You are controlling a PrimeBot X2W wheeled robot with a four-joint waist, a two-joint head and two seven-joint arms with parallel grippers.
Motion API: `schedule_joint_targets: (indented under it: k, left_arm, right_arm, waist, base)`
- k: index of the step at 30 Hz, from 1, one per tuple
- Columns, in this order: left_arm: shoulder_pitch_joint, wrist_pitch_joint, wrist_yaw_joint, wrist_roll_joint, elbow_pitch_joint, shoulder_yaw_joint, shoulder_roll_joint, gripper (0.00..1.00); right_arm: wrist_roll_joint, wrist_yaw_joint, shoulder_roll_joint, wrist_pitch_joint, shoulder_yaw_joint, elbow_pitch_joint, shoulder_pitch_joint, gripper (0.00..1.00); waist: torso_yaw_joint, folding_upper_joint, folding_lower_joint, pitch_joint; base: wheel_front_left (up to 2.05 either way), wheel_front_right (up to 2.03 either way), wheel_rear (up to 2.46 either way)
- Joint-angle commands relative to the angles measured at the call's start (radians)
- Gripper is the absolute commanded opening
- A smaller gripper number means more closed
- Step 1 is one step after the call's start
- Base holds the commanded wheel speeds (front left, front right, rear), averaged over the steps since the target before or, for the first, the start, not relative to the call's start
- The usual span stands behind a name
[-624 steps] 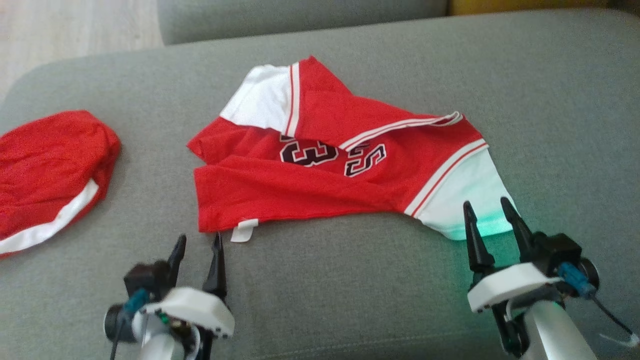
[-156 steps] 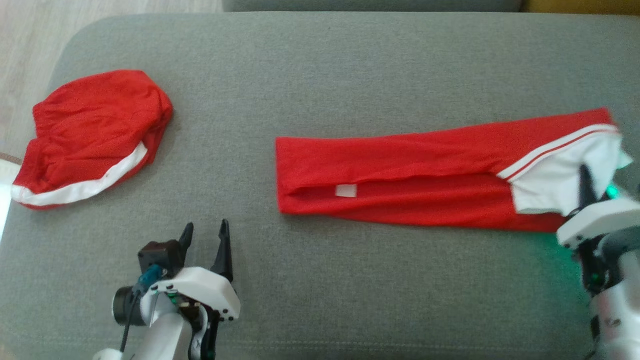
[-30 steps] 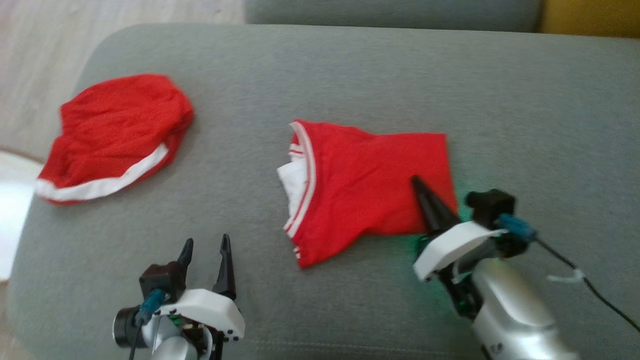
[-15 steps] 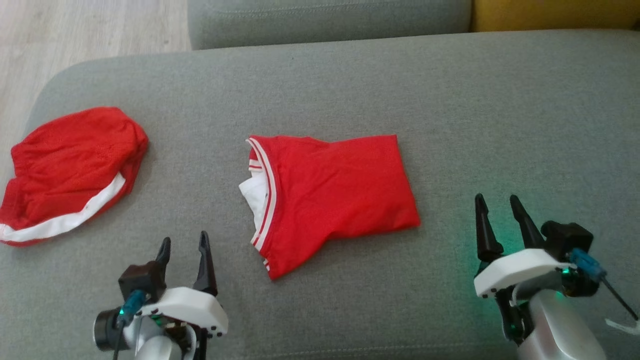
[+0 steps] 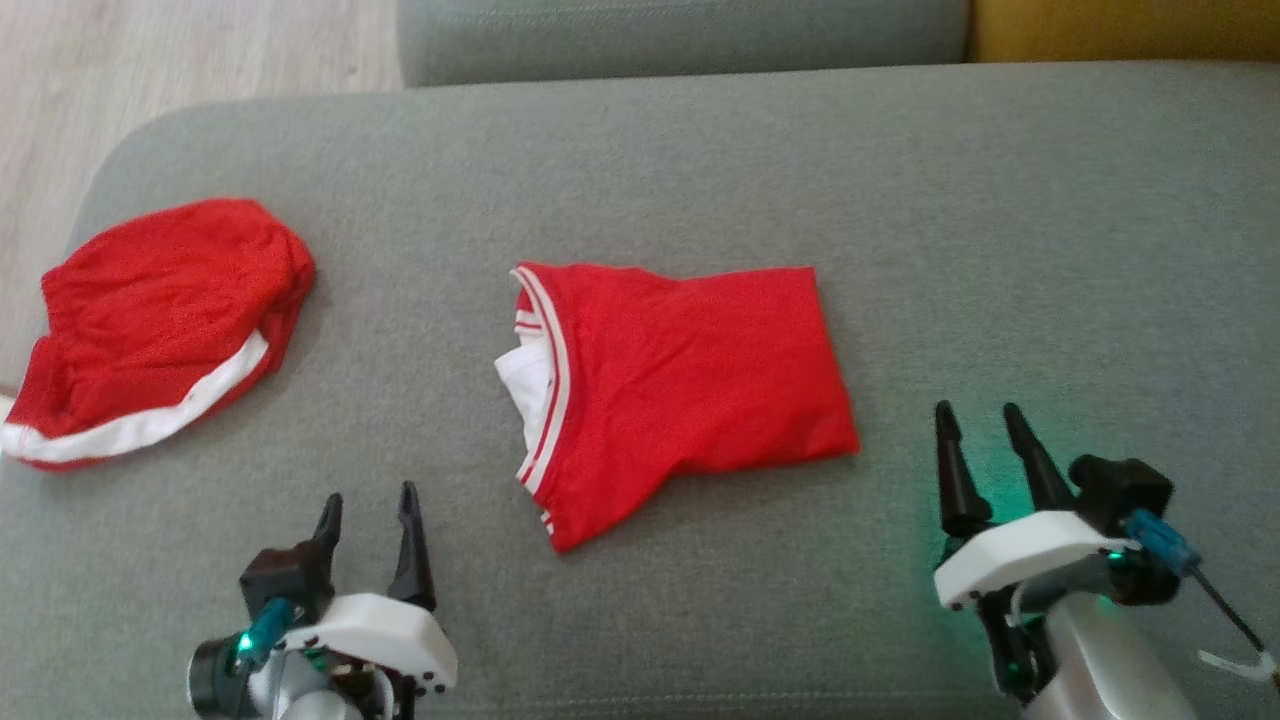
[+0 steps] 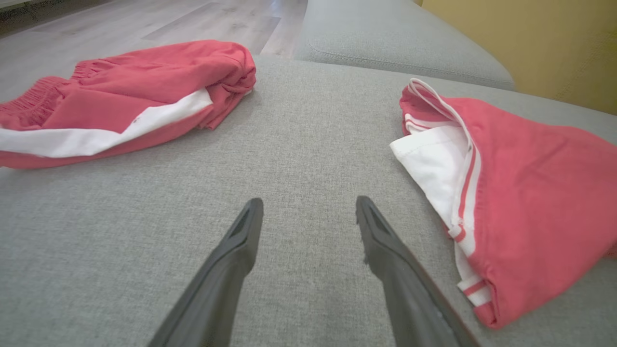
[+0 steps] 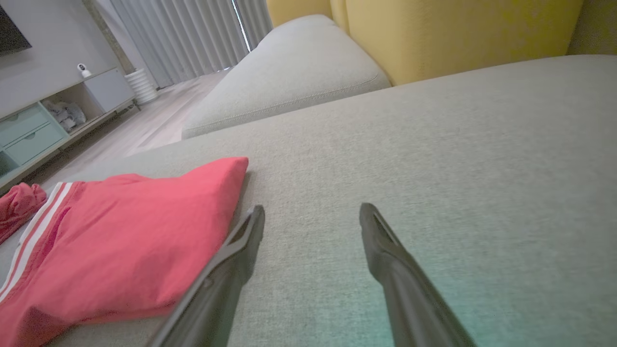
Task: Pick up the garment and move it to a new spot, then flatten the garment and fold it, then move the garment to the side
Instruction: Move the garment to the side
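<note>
The folded red garment (image 5: pixel 690 385) lies flat near the middle of the grey sofa seat (image 5: pixel 1000 250). Its striped open end with the white layer points to 9 o'clock and its closed fold to 3 o'clock. From the fold toward 3 o'clock and toward 12 o'clock the seat is bare and wide. At 10 o'clock the seat ends in a rounded corner, and beyond it is the pale wood floor (image 5: pixel 200 50).

There are two red pieces of clothing: the garment and the red shorts (image 5: pixel 160 320) with a white band, at 9 o'clock, close to the seat's edge and well apart from the garment. There are two grippers. The left gripper (image 5: pixel 370 491) is at 7 o'clock and the right gripper (image 5: pixel 976 407) at 4 o'clock. Both have their fingers spread wide, hold nothing, and are clear of the cloth.

The left wrist view gives the white inner layer and the elastic waist of the shorts. The right wrist view gives the garment's closed corner beside the finger, a yellow backrest (image 7: pixel 458 29), curtains (image 7: pixel 193 33) and a low cabinet (image 7: pixel 43 125).
</note>
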Motion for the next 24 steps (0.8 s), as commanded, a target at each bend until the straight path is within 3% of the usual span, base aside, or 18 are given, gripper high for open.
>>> schedule_joint_targets:
  k: [1,9,17,18,19,20,24]
  left_arm:
    - [-0.049,-0.012,-0.006,0.004,-0.037,0.018,0.007,1.0]
    - [-0.083,-0.012,-0.015,0.009,-0.035,-0.031,0.007,1.0]
    - [-0.11,-0.012,-0.016,0.005,-0.036,-0.05,0.007,1.0]
    - [-0.111,-0.012,-0.016,0.004,-0.037,-0.051,0.007,1.0]
    - [-0.113,-0.012,-0.016,0.004,-0.038,-0.051,0.007,1.0]
    - [-0.114,-0.012,-0.015,0.003,-0.039,-0.05,0.007,1.0]
    - [-0.109,-0.012,-0.016,0.007,-0.039,-0.042,0.007,1.0]
  right_arm:
    - [0.009,0.007,0.002,-0.012,0.042,-0.016,-0.05,1.0]
    - [0.04,0.007,0.002,0.002,0.133,0.077,-0.186,1.0]
    - [0.053,0.007,0.002,0.061,0.141,0.253,-0.291,1.0]
    - [0.068,0.007,0.002,0.07,0.153,0.269,-0.297,0.91]
    - [0.081,0.007,0.002,0.078,0.169,0.281,-0.302,0.39]
    - [0.1,0.007,0.002,0.08,0.179,0.289,-0.306,0.0]
    - [0.139,0.007,0.002,0.055,0.212,0.31,-0.32,0.0]
  waist:
    - [0.02,-0.0001,0.0,0.024]
    - [0.095,-0.0001,0.0,0.09]
    - [0.156,-0.0001,0.0,0.126]
    - [0.16,-0.0001,0.0,0.128]
    - [0.161,-0.0001,0.0,0.129]
    - [0.161,-0.0001,0.0,0.13]
    - [0.127,-0.0001,0.0,0.12]
  base:
    - [0.0,0.0,0.0]
    - [0.0,0.0,0.0]
    - [0.0,0.0,0.0]
    - [0.0,0.0,0.0]
    - [0.0,0.0,0.0]
    - [0.0,0.0,0.0]
    - [0.0,0.0,0.0]
